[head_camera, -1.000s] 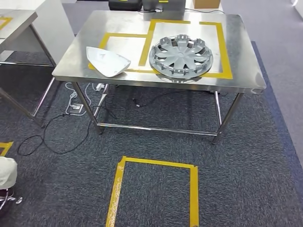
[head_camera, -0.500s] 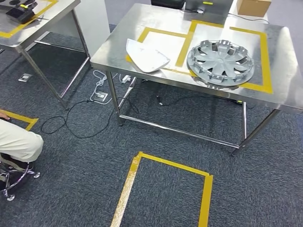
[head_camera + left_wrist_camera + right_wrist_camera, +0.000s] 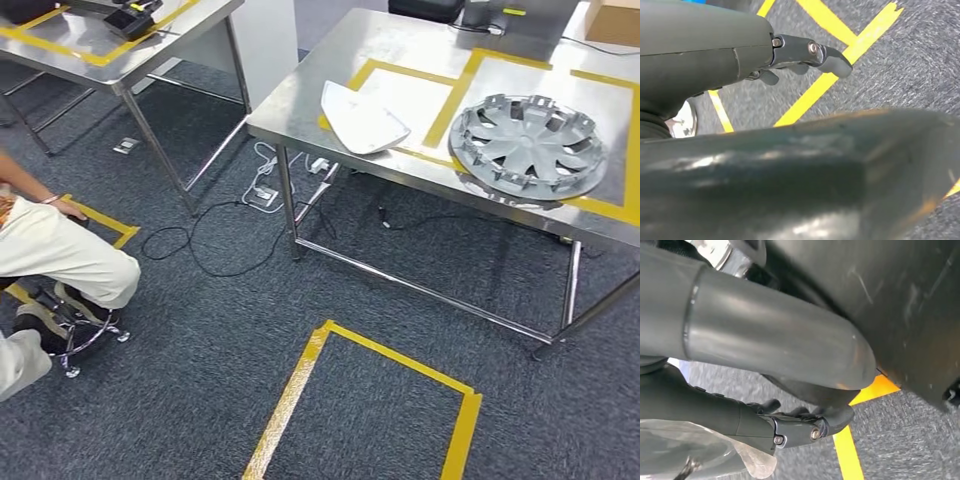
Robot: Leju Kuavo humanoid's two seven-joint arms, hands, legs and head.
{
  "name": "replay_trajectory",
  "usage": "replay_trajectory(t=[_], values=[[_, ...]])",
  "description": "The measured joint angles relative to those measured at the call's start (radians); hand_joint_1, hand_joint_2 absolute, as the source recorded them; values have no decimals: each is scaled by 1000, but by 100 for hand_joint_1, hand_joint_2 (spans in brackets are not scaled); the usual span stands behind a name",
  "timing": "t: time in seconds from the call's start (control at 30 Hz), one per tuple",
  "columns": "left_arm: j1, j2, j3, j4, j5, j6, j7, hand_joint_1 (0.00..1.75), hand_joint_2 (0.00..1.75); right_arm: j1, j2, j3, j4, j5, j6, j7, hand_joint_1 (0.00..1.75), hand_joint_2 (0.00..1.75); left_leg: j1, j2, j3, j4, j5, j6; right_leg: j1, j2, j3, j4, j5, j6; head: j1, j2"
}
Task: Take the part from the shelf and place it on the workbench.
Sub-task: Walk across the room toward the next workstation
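Wheel cover (image 3: 532,143) & white part (image 3: 362,121) on steel workbench (image 3: 302,105); person (image 3: 53,260) seated nearby.

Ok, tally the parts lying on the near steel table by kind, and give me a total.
Grey hubcap: 1
White cover panel: 1
Total: 2

I see dark grey carpet (image 3: 189,400) marked with a yellow tape square (image 3: 362,400). Ahead stands a steel counter (image 3: 302,105) with yellow tape outlines; cables (image 3: 204,245) trail beneath it. A second steel table (image 3: 151,55) sits nearby on the left.
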Motion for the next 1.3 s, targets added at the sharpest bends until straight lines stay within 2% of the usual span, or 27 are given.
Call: replay_trajectory(t=[0.07,0.1,0.17,0.2,0.27,0.3,0.37,0.43,0.5,0.53,0.57,0.6,0.63,0.67,0.73,0.8,0.87,0.9,0.93,1.0,1.03,1.07,1.1,1.13,1.17,1.23,1.3], values=[[-1,-2,-1,0,0,1,0,0,0,1,-1,5,0,5,0,2,0,0,7,16,-43,95,-30,-8,1,-32,0,1,-2,-1,-1,0],[0,-2,-1,0,0,1,0,0,0,1,-2,6,0,6,0,2,0,0,10,19,-40,92,-18,-11,1,-45,1,2,-4,0,-1,0],[3,-2,-3,0,0,2,0,0,0,-1,-2,8,0,7,0,2,0,0,13,41,19,-20,47,-11,1,-68,5,3,-7,5,-2,0],[2,-3,-4,0,-1,2,0,0,0,-2,-2,9,0,8,0,2,0,0,10,67,55,-89,71,-8,3,-78,7,3,-10,9,-2,0],[-1,-5,-6,0,-2,2,0,0,0,-2,-2,11,1,10,0,2,0,0,2,102,92,-168,89,4,9,-96,11,4,-15,19,-1,0],[-2,-6,-7,0,-2,3,0,0,0,-3,-2,11,1,11,0,2,0,0,-2,104,91,-172,84,10,11,-104,12,5,-17,25,-1,0],[1,-7,-8,0,-6,4,0,0,0,-5,-2,12,1,10,2,2,0,0,-1,83,87,-173,87,24,9,-114,16,6,-23,37,-1,0],[1,-9,-11,0,-11,6,0,0,0,-5,-3,12,1,6,7,0,0,0,2,62,86,-178,92,39,5,-76,-3,49,-58,46,4,0],[-2,-13,-14,0,-16,7,0,0,0,-4,-5,12,1,-1,12,-4,0,0,1,40,82,-179,97,49,4,-21,-64,174,-125,48,10,0],[-3,-16,-16,0,-17,6,-1,0,0,-3,-7,12,1,-3,14,-6,0,0,-1,28,80,-179,98,52,5,-9,-99,245,-153,47,11,0],[-3,-18,-16,0,-16,5,-3,0,0,-2,-8,12,1,-4,16,-8,0,0,-3,15,79,-179,99,54,6,-4,-125,294,-165,45,12,0],[-3,-20,-16,0,-14,5,-5,0,0,-2,-10,12,1,-5,17,-10,0,0,-5,1,78,-179,99,55,7,-2,-134,306,-155,43,12,0],[-3,-21,-16,0,-12,5,-7,0,0,-1,-12,12,1,-5,18,-11,0,0,-6,-13,79,-178,100,55,8,2,-123,276,-126,39,12,0],[-3,-23,-16,0,-10,5,-9,0,0,-1,-13,12,1,-5,19,-11,0,0,-7,-28,80,-177,100,55,8,12,-96,212,-83,35,12,0],[-4,-25,-16,0,-10,5,-10,0,0,0,-16,12,2,-5,20,-13,0,0,-8,-54,77,-171,100,52,6,64,-38,77,-26,25,12,0],[-6,-28,-16,0,-11,5,-10,0,0,-1,-17,12,3,-5,21,-14,0,0,-7,-75,68,-168,104,42,5,97,-11,24,-19,20,11,0],[-5,-28,-16,0,-11,6,-10,0,0,-2,-17,11,4,-5,23,-14,0,0,-4,-96,60,-167,109,29,4,76,-3,17,-15,13,12,0],[-3,-28,-16,0,-12,6,-10,0,0,-2,-17,11,4,-5,23,-14,0,0,-5,-88,56,-159,104,24,3,62,-1,13,-12,7,11,0],[-3,-28,-16,0,-13,7,-9,0,0,-1,-17,10,4,-5,25,-14,0,0,-6,-68,45,-136,89,19,1,46,2,9,-10,1,8,0],[-4,-28,-16,0,-16,7,-9,0,0,0,-17,10,4,-5,28,-15,0,0,-7,-10,-2,-29,28,9,1,13,7,5,-10,-5,1,0],[-5,-27,-16,0,-18,7,-8,0,0,1,-17,10,4,-5,30,-15,0,0,-4,7,-34,41,-3,4,1,-5,7,5,-11,-7,-1,0],[-5,-27,-16,0,-19,7,-8,0,0,2,-17,10,4,-5,31,-14,0,0,0,15,-59,96,-23,-1,2,-22,8,5,-13,-7,-1,0],[-4,-27,-16,0,-19,7,-8,0,0,2,-17,10,4,-5,31,-14,0,0,4,18,-68,119,-24,-4,2,-39,9,5,-15,-6,-1,0],[-2,-27,-16,0,-20,6,-8,0,0,1,-17,10,4,-5,32,-14,0,0,7,22,-57,101,-5,-6,2,-53,11,5,-17,-5,-1,0],[0,-26,-16,0,-20,6,-8,0,0,0,-17,10,4,-5,33,-14,0,0,9,31,-26,43,29,-6,2,-65,14,6,-19,-2,-1,0],[-1,-25,-16,0,-21,5,-9,0,0,-1,-17,10,4,-5,38,-14,0,0,5,73,48,-98,82,-2,5,-87,19,6,-28,7,-2,0],[-4,-26,-17,0,-21,2,-9,0,0,-2,-16,10,4,-5,45,-14,0,0,-2,100,78,-161,90,8,10,-107,20,6,-36,19,-1,0]])
